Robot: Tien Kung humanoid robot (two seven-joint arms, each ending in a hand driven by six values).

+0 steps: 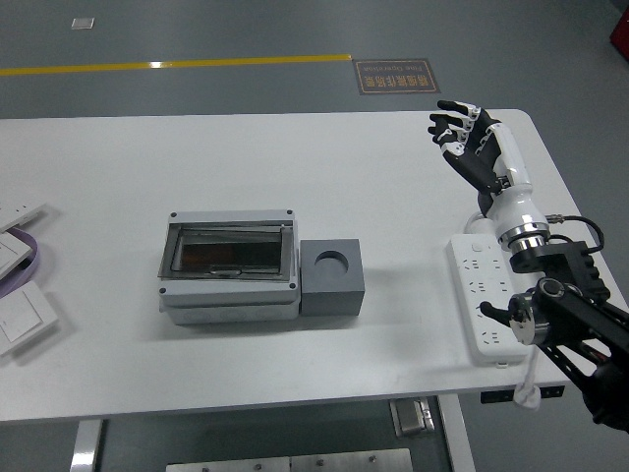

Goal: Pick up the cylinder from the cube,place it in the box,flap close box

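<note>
At the near right corner, the right arm (575, 329) enters the head view as a black jointed assembly with round silver joint caps. It lies over a white power strip (484, 305) that rests on the white table (295, 383) near the right edge. A white plug (528, 391) hangs off the table's near edge below the strip.

At the left edge of the table sit white switch plates (20, 315) and a purple strip (25, 261), well apart from the work area.

In the middle of the table stands the box (229, 267): a light grey rectangular enclosure with corner screws and a dark tinted transparent flap lying flat over the top. A reddish shape shows dimly through the flap; whether this is the cylinder cannot be told.

Touching the box's right side is the cube (332, 278), a dark grey block with a round socket in its top face. The socket is empty.

Farther back on the right, the right hand (477, 147) is raised above the table's far right corner, on a white forearm shell. Its black-and-white fingers (454, 123) are spread and slightly bent, holding nothing, and point toward the left.

Beyond the table, the grey floor carries a yellow line (177, 66) and a brown floor sign (395, 76).
</note>
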